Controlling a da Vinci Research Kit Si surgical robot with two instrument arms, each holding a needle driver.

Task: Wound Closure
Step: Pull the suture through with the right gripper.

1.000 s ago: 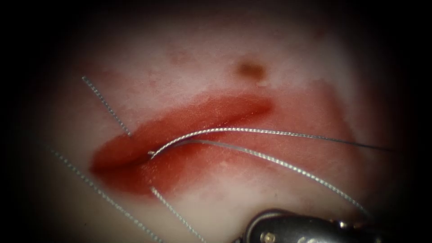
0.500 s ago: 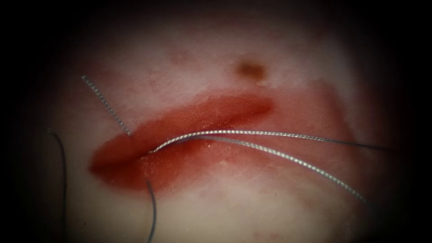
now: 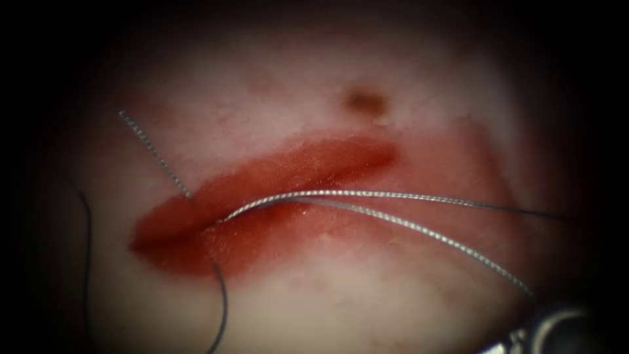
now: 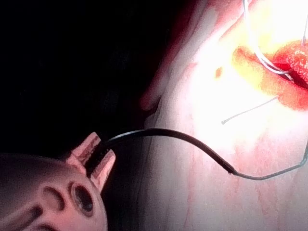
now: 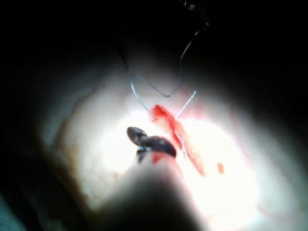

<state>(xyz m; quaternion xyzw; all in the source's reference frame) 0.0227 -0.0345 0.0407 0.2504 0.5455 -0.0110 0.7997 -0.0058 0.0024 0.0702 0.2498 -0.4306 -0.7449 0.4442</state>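
Needle [image 4: 168, 136]: my left tool [image 4: 98, 161] has its jaws clamped on one end of the curve, and the needle hangs clear above the tissue [image 4: 211, 192], not in it, well left of the cut [image 3: 262, 196]. Thread [image 3: 393, 195] trails from the needle's far end back to the cut, so I judge this grip keeps the strand off the tissue. My right tool [image 3: 557, 328] sits at the lower right; I cannot tell how its jaws stand or whether they hold thread.
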